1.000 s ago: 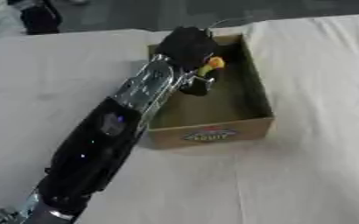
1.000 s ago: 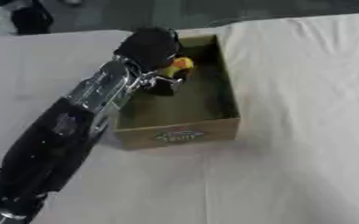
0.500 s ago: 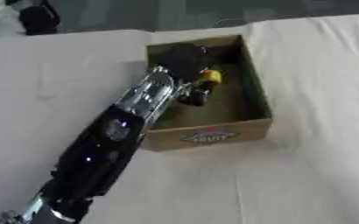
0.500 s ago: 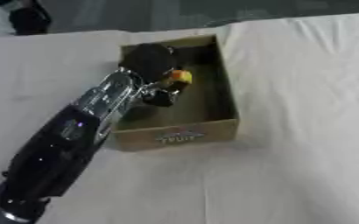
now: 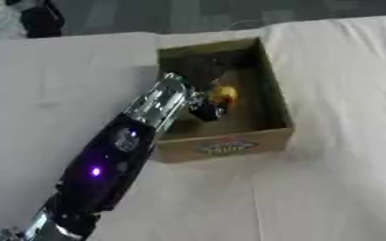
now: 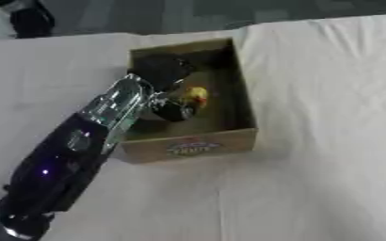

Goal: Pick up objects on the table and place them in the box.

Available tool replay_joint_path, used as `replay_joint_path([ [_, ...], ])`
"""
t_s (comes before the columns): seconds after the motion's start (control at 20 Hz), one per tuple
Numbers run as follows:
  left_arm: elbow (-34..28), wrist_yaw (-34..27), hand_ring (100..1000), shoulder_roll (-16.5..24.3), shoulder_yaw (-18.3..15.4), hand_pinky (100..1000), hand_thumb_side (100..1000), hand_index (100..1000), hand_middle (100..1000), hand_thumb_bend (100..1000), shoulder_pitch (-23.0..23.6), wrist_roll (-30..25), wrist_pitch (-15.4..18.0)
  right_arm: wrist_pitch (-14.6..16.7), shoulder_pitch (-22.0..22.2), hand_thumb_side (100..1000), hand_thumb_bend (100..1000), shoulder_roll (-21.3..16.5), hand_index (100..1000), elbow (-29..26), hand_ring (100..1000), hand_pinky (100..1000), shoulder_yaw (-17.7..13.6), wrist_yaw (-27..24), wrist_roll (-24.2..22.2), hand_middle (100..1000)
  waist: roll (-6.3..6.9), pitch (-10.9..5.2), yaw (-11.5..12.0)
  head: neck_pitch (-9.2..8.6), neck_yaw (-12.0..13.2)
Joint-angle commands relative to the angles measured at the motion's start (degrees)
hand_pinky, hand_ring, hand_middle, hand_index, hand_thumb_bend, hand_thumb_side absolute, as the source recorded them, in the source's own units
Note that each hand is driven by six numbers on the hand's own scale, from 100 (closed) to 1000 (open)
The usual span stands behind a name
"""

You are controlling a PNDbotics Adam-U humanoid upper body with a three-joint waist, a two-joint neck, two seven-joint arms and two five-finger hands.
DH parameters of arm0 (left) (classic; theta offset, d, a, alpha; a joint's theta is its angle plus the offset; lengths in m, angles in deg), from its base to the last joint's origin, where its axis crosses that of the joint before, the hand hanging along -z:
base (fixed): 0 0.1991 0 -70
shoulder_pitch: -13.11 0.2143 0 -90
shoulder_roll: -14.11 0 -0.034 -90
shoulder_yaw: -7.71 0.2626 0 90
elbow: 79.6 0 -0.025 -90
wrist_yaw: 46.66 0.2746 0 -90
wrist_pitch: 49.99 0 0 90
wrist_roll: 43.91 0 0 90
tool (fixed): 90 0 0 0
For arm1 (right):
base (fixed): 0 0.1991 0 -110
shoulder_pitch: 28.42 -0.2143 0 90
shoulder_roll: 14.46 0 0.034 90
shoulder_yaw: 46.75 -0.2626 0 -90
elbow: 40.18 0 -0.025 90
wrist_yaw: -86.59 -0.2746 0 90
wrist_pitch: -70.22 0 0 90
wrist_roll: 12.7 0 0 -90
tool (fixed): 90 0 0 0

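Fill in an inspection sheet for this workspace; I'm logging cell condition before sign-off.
Surface: table under a pale cloth, wrinkled.
Job's things: cardboard box open, printed label on its near wall; a yellow and dark object inside it.
Clutter: nothing seen on the cloth.
Hands: left hand reaches down into the box, over the object; fingers not discernible. Right hand not in view.
Cables: a thin loop behind the box, unclear.
Surroundings: dark floor beyond the far edge; dark shape at the upper left.
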Motion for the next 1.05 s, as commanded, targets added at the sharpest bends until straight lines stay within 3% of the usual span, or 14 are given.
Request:
replay_joint_path([
  [0.05,-1.90,1.79,920,0.79,-0.97,758,731,1000,916,565,-1.48,-0.36,-0.90,0.13,-0.46,829,100,-0.94,846,-0.99,735,731,-0.14,-0.28,-0.16,743,-0.54,-1.29,-0.10,-0.64,0.07],
  [0.35,-10.42,1.81,863,2.21,-2.44,677,821,952,851,259,-1.30,4.25,-4.35,0.11,-0.27,829,100,-1.04,845,-0.99,734,731,-0.29,-0.13,0.04,742,-0.72,-1.49,0.28,-0.63,-0.38],
  [0.6,-20.87,-5.06,823,4.48,-4.29,621,850,932,812,244,-0.27,9.79,-10.26,0.04,0.00,828,100,-1.18,846,-0.99,734,731,-0.52,-0.01,0.39,742,-0.81,-1.76,0.69,-0.36,-1.00],
  [0.65,-22.58,-6.69,766,4.78,-4.92,548,868,916,753,243,-0.28,10.87,-11.31,0.02,0.06,829,100,-1.19,846,-0.99,734,731,-0.55,0.01,0.43,742,-0.87,-1.87,0.84,-0.30,-1.27],
  [0.85,-33.54,-23.74,721,8.51,-9.15,501,885,903,711,240,1.54,19.52,-18.58,-0.09,0.36,829,100,-1.37,845,-0.99,733,730,-0.86,0.13,0.80,741,-1.10,-2.40,1.71,-0.13,-2.56],
  [1.05,-39.24,-37.23,692,11.71,-12.08,484,900,890,683,202,4.23,26.83,-22.21,-0.12,0.46,829,100,-1.60,845,-0.99,732,730,-1.10,0.29,1.20,740,-1.45,-2.69,2.40,0.14,-3.37],
])
